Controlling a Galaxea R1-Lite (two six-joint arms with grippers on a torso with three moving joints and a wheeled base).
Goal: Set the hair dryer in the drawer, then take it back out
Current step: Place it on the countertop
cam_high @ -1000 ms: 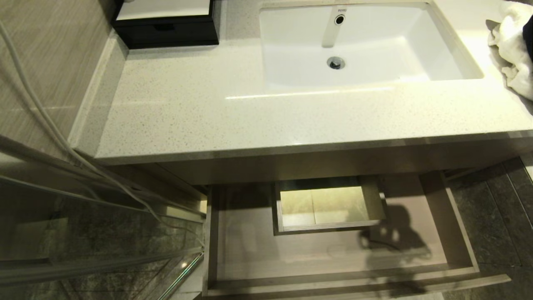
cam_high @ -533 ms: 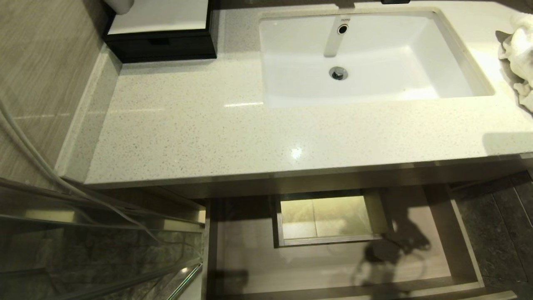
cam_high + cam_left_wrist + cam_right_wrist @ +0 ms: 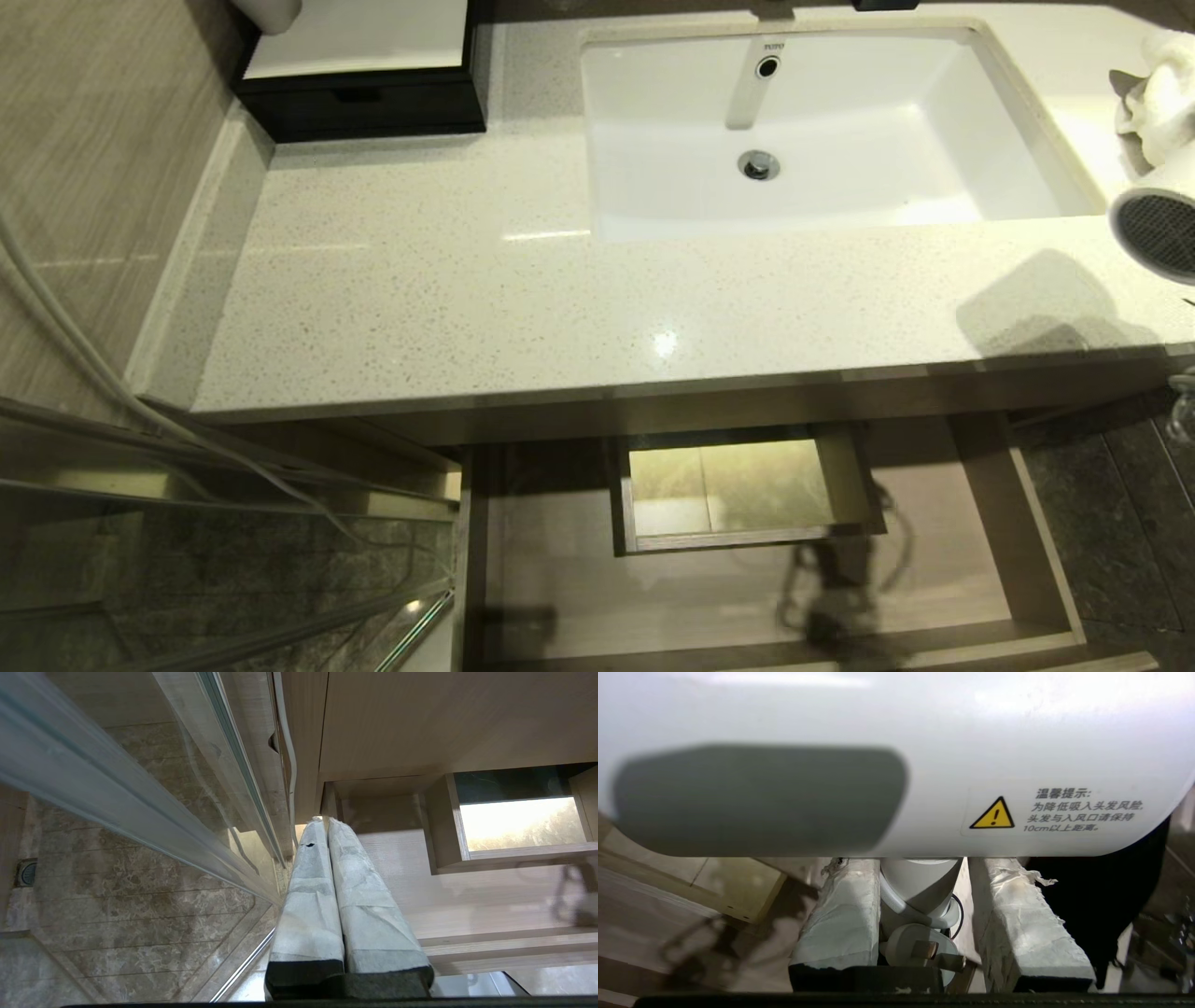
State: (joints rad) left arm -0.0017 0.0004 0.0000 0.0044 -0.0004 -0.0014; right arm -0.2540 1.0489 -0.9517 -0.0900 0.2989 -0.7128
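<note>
one hair dryer (image 3: 1160, 233), one drawer (image 3: 1032, 523), one sink (image 3: 934, 121)

Bathroom vanity, pale speckled stone countertop (image 3: 448, 308), glossy, with bright ceiling-light reflections; white rectangular undermount sink (image 3: 840, 159) set at the right half, chrome drain (image 3: 758, 165) at its middle, faucet spout (image 3: 752, 84) at the back rim; small black box (image 3: 359, 98) with a white top at the back left corner; crumpled white towel (image 3: 1158, 103) at the far right edge; beige wood-grain wall panel (image 3: 84, 168) on the left; glass shower partition (image 3: 187, 523) with metal rails below it; dark marbled stone floor tiles (image 3: 1111, 523) at lower right.
</note>
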